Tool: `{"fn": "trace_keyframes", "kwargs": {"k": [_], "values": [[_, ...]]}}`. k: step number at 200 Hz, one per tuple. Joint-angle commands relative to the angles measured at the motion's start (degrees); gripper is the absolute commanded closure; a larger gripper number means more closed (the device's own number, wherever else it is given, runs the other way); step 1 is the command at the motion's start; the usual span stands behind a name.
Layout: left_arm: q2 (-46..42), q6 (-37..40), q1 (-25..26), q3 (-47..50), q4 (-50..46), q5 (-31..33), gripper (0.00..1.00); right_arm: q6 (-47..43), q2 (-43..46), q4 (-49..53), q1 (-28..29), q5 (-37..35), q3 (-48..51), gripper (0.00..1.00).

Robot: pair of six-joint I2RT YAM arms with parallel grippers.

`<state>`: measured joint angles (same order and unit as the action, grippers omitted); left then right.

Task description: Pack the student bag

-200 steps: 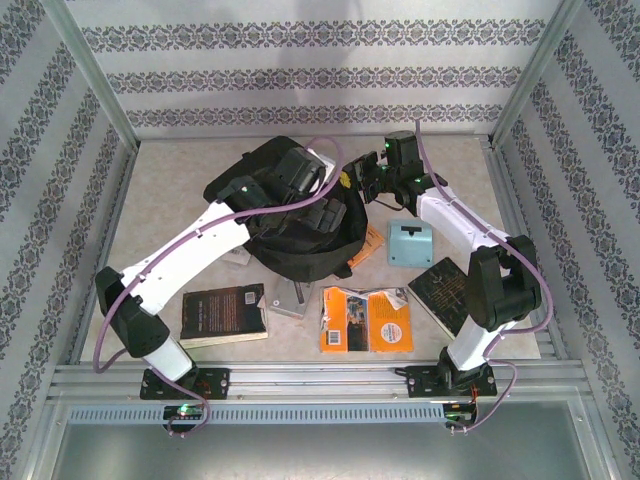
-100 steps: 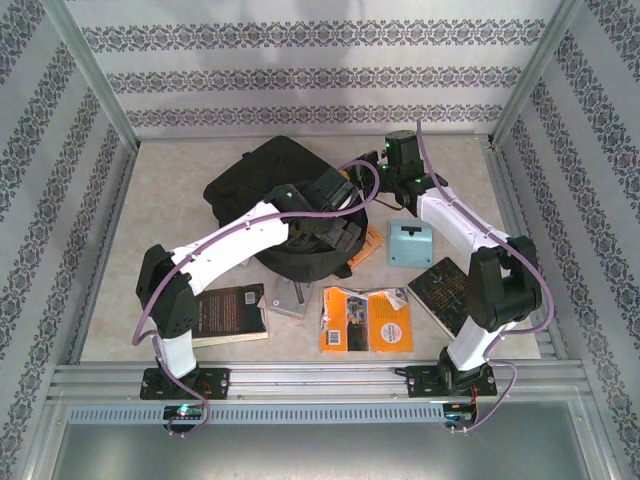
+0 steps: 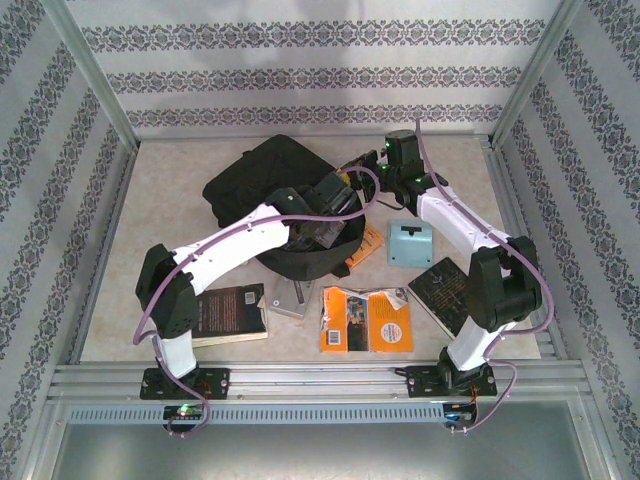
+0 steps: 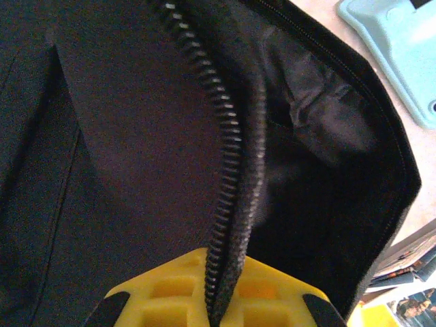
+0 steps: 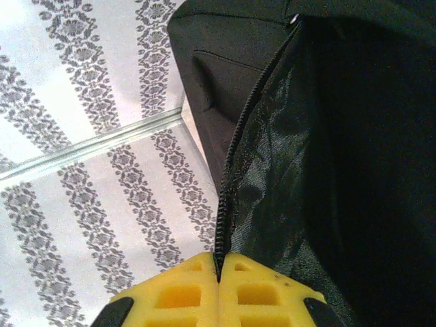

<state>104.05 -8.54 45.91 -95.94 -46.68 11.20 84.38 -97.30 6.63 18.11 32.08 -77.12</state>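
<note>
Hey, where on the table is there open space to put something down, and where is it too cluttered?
Bare tabletop lies left of the student bag, out to the left wall, and in the far right corner behind the right arm. The near row is crowded: dark book, grey block, orange booklet, second dark book.

Both arms reach forward, left hand and right hand pinched closed.

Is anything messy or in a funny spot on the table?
Nothing looks spilled or broken. The oddest thing is the orange booklet: it seems to poke out from under the student bag. The dark book on the right lies crooked.
</note>
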Motion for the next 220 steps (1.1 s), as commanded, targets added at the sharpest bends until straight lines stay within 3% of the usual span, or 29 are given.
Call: {"fn": "trace_keyframes", "kwargs": {"k": [1,12,31,96,149,169,190,220], "values": [[-3.64,-0.46,-3.98,-1.56,2.0,-2.25,1.0,-8.59,1.05,1.1,-0.42,0.36,-3.3,0.8],[-3.85,-2.45,-6.34,-2.17,2.45,-5.25,1.0,-13.46,2.13,2.42,-0.42,-1.14,-3.65,0.65],[-3.52,-6.34,-10.52,-2.28,3.74,-11.4,1.0,-23.94,4.62,10.06,-0.33,-6.13,-4.92,0.54],[-2.91,-20.18,-22.26,4.11,15.95,-26.82,1.0,-41.06,11.03,25.56,-0.06,-25.14,2.34,0.53],[-2.01,-24.01,-24.64,7.5,21.13,-30.15,1.0,-51.53,8.12,34.51,-0.57,-38.21,4.33,0.41],[-2.6,-26.35,-26.04,9.47,23.24,-31.07,1.0,-54.12,5.23,36.21,0.75,-37.52,2.85,0.39],[-3.25,-28.5,-28.77,11.26,25.32,-31.09,1.0,-53.91,2.26,37.71,2.26,-35.25,2.5,0.3],[-2.34,-30.58,-32.04,12.36,27.84,-34.27,1.0,-42.49,5.76,25.16,0.36,-19.06,14.16,0.21]]}}
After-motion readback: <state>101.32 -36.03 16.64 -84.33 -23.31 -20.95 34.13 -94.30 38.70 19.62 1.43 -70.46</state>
